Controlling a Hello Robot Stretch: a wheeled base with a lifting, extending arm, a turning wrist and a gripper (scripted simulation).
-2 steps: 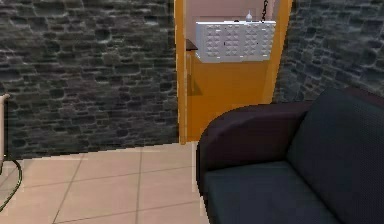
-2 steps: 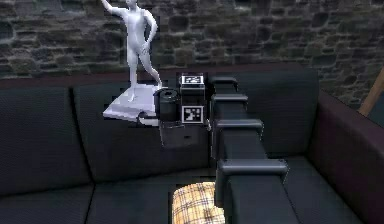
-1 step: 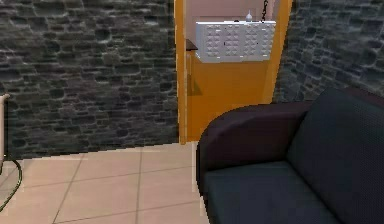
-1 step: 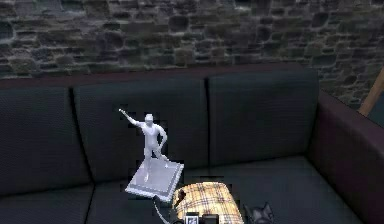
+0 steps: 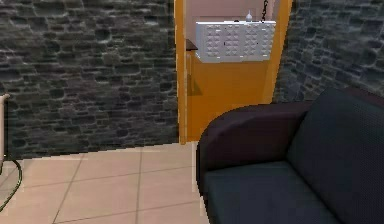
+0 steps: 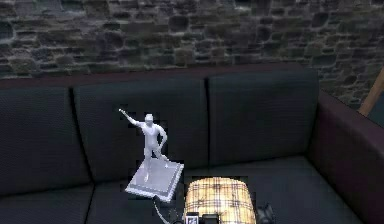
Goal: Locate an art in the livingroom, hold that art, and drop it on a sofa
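Gripper [image 6: 164, 212] shows at the arm side view's bottom edge, just below the white figure statue on a grey square base [image 6: 152, 152], which stands on the dark upholstered sofa [image 6: 262, 120] seat. Whether the gripper holds anything cannot be told.

Flat, even light, dim on the dark sofa [image 6: 262, 118], brighter on the orange door [image 5: 232, 102].
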